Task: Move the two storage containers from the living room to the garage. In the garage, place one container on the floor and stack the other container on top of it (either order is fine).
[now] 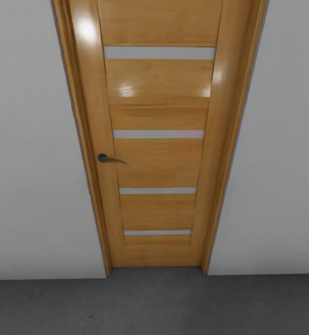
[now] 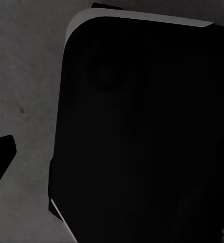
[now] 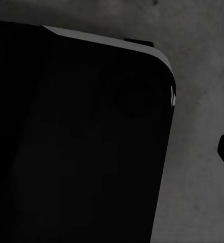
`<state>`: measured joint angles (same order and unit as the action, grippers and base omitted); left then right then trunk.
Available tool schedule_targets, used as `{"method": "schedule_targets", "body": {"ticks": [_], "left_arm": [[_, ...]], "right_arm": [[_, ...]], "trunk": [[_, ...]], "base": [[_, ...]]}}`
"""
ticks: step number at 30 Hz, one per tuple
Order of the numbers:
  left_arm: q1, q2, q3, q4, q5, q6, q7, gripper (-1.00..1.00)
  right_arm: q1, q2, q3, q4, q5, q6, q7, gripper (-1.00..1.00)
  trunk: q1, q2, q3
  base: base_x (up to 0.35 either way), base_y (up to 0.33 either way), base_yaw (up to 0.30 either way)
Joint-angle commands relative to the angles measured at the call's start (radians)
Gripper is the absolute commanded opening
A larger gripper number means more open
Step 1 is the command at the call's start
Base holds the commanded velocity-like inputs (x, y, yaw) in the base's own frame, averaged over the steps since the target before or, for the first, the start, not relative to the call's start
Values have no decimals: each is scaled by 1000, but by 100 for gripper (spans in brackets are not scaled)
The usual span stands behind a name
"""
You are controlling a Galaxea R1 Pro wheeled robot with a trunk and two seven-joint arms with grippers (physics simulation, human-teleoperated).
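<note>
Pale grey walls (image 1: pixel 33 186) flank a closed wooden door (image 1: pixel 157 139) in the head view; it has four frosted strips (image 1: pixel 158 134) across its panels and stands straight ahead. Below it runs the dark grey concrete floor (image 1: pixel 154 304) of the garage. A small dark lever handle (image 1: pixel 109 159) sits on the door's left side. In both wrist views a large black rounded body (image 2: pixel 142 136) hangs over mottled grey floor; whether either hand is wide or narrow cannot be told.

A door (image 1: pixel 159 139) stands between walls (image 1: pixel 33 163), the floor (image 1: pixel 154 302) before it.
</note>
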<state>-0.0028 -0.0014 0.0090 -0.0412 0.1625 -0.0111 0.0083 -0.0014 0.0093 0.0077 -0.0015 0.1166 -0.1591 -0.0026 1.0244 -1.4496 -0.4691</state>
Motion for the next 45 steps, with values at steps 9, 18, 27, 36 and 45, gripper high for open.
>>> {"method": "schedule_targets", "body": {"ticks": [9,18,27,36,45], "left_arm": [[0,0,0,0,8,-1,1,100],[0,0,0,0,8,-1,1,100],[0,0,0,0,8,-1,1,100],[0,0,0,0,8,-1,1,100],[0,0,0,0,9,-1,1,100]], "right_arm": [[0,-2,-2,0,9,-5,1,100],[0,-3,-2,0,10,-4,1,100],[0,-5,0,0,12,-3,1,100],[0,-2,-1,0,11,-3,1,100],[0,-1,0,0,8,-1,0,100]], "trunk": [[1,0,-1],[1,0,-1],[1,0,-1],[1,0,-1],[1,0,-1]], "base": [[256,-49,140],[24,-12,5],[0,0,0],[0,-49,0],[0,-78,46]]}}
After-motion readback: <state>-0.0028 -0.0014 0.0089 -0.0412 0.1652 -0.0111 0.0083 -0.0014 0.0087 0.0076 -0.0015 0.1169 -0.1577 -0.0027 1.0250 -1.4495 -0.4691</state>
